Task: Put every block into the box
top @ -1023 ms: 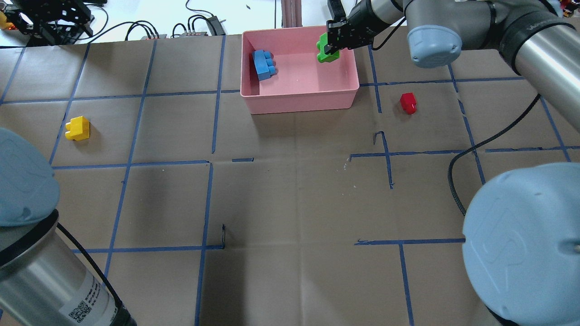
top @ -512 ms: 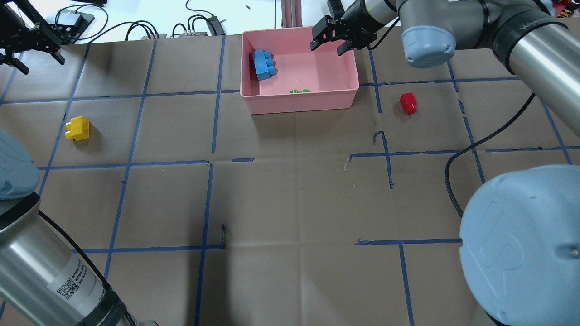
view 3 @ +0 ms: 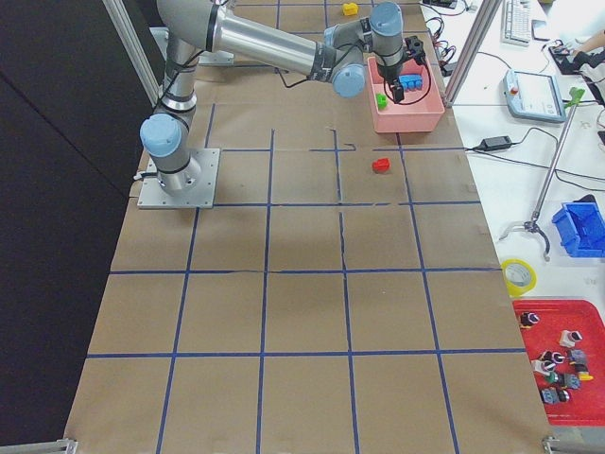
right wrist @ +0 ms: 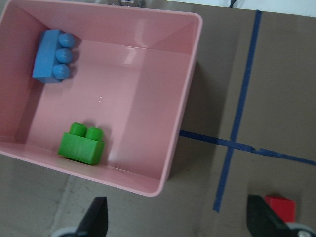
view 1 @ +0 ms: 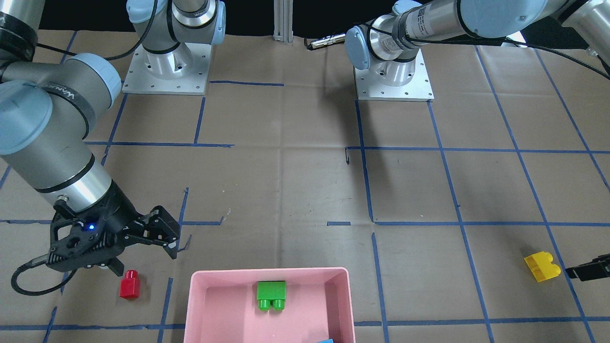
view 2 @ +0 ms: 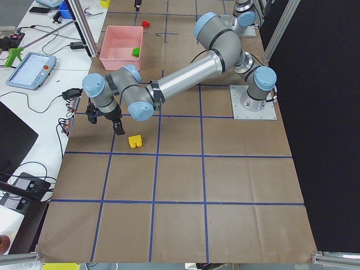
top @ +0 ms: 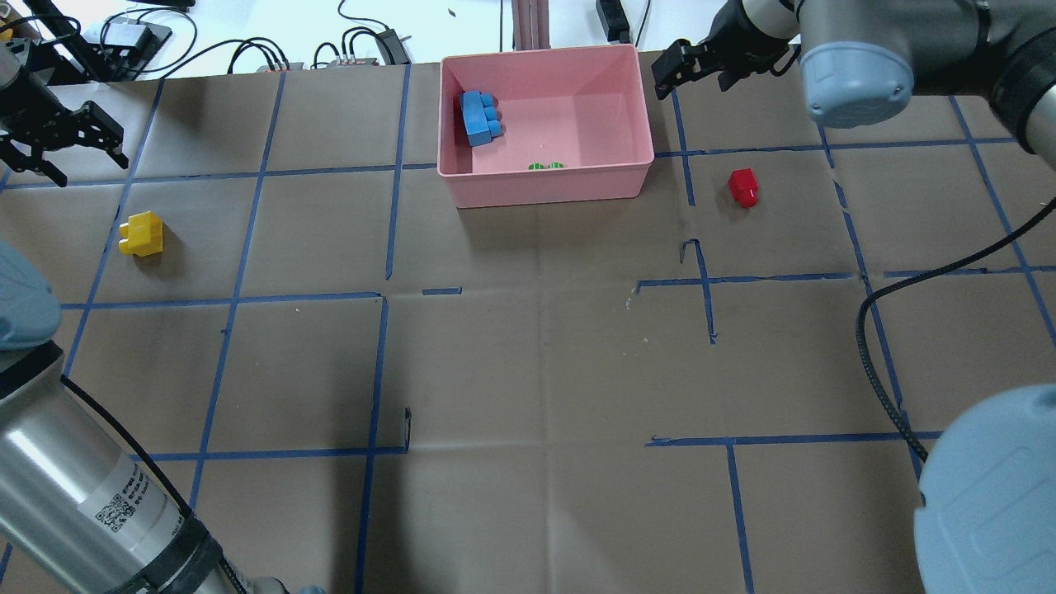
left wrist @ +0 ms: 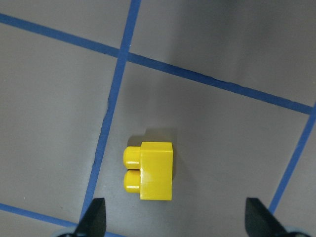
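Brown paper gridded with blue tape (top: 398,165) covered the counter (top: 528,371). At far left, the left fingers (left wrist: 96,217) stood spread wide and empty over the yellow block (left wrist: 149,171), a glossy two-stud brick lying on its side between them and touching neither. In the smooth, round-cornered pink box (top: 544,186), the three-stud blue block (top: 480,118) lay against the left wall and the green block (right wrist: 81,144) by the robot-side wall. Past the box's far right corner, the right fingers (right wrist: 98,217) hung wide apart, holding nothing. The small red block (top: 743,187) sat on the paper right of the box.
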### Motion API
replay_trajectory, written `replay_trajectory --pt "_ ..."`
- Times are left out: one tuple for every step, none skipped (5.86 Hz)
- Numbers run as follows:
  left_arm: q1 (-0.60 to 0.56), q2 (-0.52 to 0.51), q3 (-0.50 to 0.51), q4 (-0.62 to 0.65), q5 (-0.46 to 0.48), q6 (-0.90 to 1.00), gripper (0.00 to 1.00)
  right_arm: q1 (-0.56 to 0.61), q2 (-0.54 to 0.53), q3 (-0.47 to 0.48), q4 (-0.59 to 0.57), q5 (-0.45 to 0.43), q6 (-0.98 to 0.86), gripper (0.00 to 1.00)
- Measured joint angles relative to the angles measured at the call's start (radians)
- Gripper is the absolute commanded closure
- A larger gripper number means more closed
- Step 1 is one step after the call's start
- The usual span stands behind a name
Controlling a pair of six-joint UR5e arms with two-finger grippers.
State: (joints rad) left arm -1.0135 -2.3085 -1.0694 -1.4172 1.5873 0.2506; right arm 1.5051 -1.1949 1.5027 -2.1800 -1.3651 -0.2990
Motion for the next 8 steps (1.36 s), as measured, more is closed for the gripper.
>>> replay_trajectory --pt "0.005 0.006 -0.070 0.078 0.000 0.000 0.01 -0.014 0.015 0.014 -0.007 -0.094 -0.031 0.01" --pt "0.007 0.004 -0.122 0.139 0.000 0.000 0.01 -0.021 0.046 0.021 -0.010 -0.177 -0.028 0.01" --pt "0.007 -0.003 -0.152 0.175 0.000 0.001 0.01 -0.029 0.079 0.041 -0.013 -0.221 0.017 0.01" --pt "0.008 -0.012 -0.170 0.197 -0.001 0.001 0.01 -0.040 0.114 0.068 -0.035 -0.239 0.069 0.01" --pt "0.009 -0.015 -0.190 0.216 -0.001 0.001 0.01 -0.046 0.149 0.081 -0.075 -0.247 0.092 0.01" --pt "0.010 -0.016 -0.216 0.242 -0.001 0.003 0.01 -0.048 0.179 0.085 -0.104 -0.249 0.100 0.01" --pt "0.010 -0.017 -0.245 0.273 0.000 0.004 0.02 -0.049 0.201 0.084 -0.115 -0.250 0.110 0.01" --pt "0.011 -0.017 -0.264 0.291 0.000 0.005 0.16 -0.049 0.224 0.078 -0.128 -0.248 0.122 0.01"
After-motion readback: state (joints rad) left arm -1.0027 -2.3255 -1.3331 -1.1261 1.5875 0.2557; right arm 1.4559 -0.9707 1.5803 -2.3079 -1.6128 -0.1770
